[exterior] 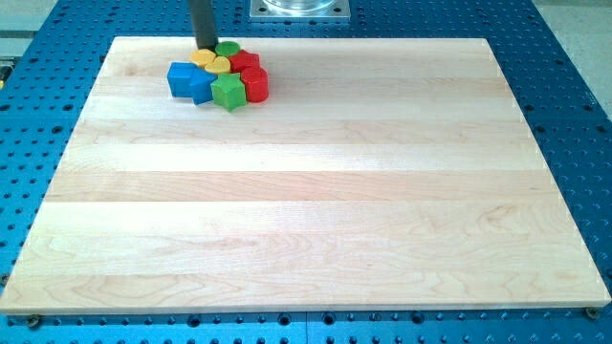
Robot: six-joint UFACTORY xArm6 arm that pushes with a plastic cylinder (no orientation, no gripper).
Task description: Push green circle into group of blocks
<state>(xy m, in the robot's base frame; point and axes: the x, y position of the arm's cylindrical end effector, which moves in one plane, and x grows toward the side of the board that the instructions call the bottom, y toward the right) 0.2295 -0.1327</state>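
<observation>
The green circle (227, 49) sits at the top of a tight cluster of blocks near the board's top left, touching a red block (246, 61) and a yellow heart (221, 65). My tip (205, 48) stands just left of the green circle, at the cluster's top edge, next to a yellow block (202, 58). The cluster also holds a blue cube (180, 78), a blue triangular block (200, 86), a green star (229, 92) and a red cylinder (255, 84).
The wooden board (306, 210) lies on a blue perforated table (574, 57). A metal mount plate (299, 9) is at the view's top, just beyond the board's top edge.
</observation>
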